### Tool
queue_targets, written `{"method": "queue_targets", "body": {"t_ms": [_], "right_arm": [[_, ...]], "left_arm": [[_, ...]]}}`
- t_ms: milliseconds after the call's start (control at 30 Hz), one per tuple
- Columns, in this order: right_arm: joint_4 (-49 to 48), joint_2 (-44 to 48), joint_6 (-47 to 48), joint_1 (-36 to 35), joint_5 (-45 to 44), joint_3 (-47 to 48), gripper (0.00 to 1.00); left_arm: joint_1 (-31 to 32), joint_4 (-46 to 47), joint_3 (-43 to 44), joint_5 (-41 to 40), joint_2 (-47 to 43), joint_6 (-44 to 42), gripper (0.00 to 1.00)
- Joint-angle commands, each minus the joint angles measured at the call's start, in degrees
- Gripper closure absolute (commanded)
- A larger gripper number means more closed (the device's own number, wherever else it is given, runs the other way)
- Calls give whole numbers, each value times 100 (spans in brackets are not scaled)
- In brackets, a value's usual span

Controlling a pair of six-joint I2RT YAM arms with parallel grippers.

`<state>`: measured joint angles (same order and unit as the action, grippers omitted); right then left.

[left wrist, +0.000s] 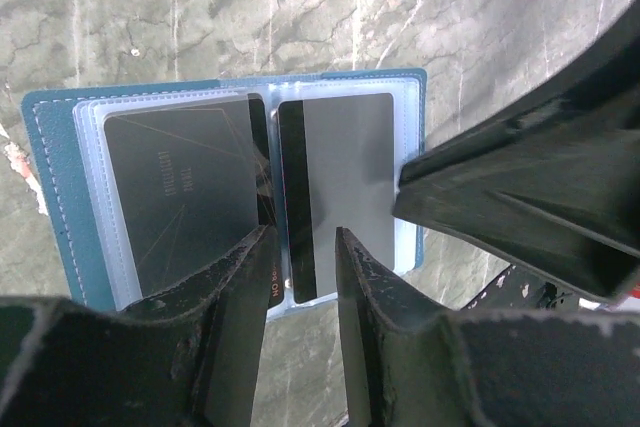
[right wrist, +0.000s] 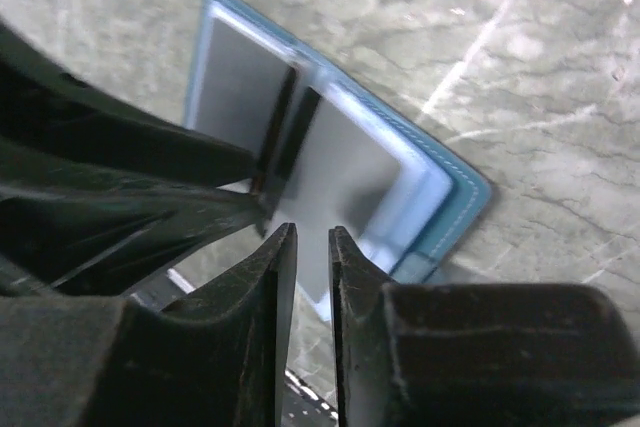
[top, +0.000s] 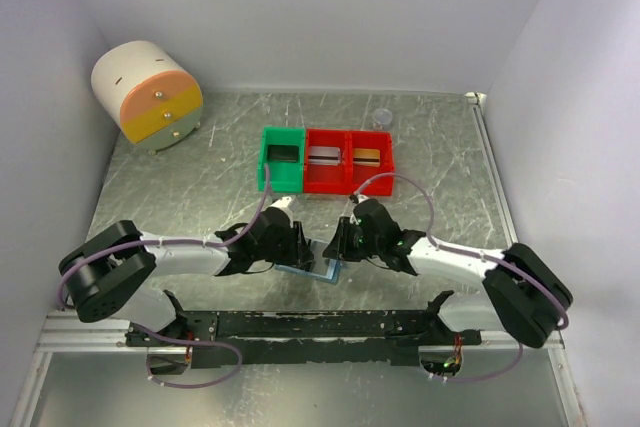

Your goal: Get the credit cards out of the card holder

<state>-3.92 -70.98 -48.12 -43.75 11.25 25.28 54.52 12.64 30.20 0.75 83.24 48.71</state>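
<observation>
The grey marbled table (top: 200, 197) sits inside white walls. At its far left corner lies a cream and orange drum (top: 148, 95). A green bin (top: 281, 157) and two red bins (top: 326, 161) stand in a row near the middle.

From above, the card holder (top: 318, 271) is mostly hidden under both grippers at the middle of the near edge. The left wrist view shows it open and flat. A dark card (left wrist: 180, 187) is on its left panel and a silvery card (left wrist: 350, 167) with a black stripe on its right, both in clear sleeves.

The left gripper (left wrist: 300, 277) has its jaws apart over the fold, seemingly clamping nothing. The right gripper (right wrist: 312, 247) leaves only a narrow slit at the holder's edge. In that blurred view I cannot tell whether it pinches anything.
</observation>
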Motion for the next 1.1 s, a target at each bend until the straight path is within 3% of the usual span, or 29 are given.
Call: {"method": "queue_targets", "body": {"t_ms": [0,233,500,1067], "right_arm": [[7,-550,-52,-35,-112,-107,82],[36,-685,-457,-22,-754,-714,84],[-983,-1029,-979,-11,-403,-1367,85],[-499,-828,-752,-11,-553,-1151,84]], "left_arm": [[-37,98,-16,167,-25,10,57],[-38,142,14,289,94,41,55],[-38,183,-19,416,73,193,59],[-47,549,-45,757,-155,249,73]]}}
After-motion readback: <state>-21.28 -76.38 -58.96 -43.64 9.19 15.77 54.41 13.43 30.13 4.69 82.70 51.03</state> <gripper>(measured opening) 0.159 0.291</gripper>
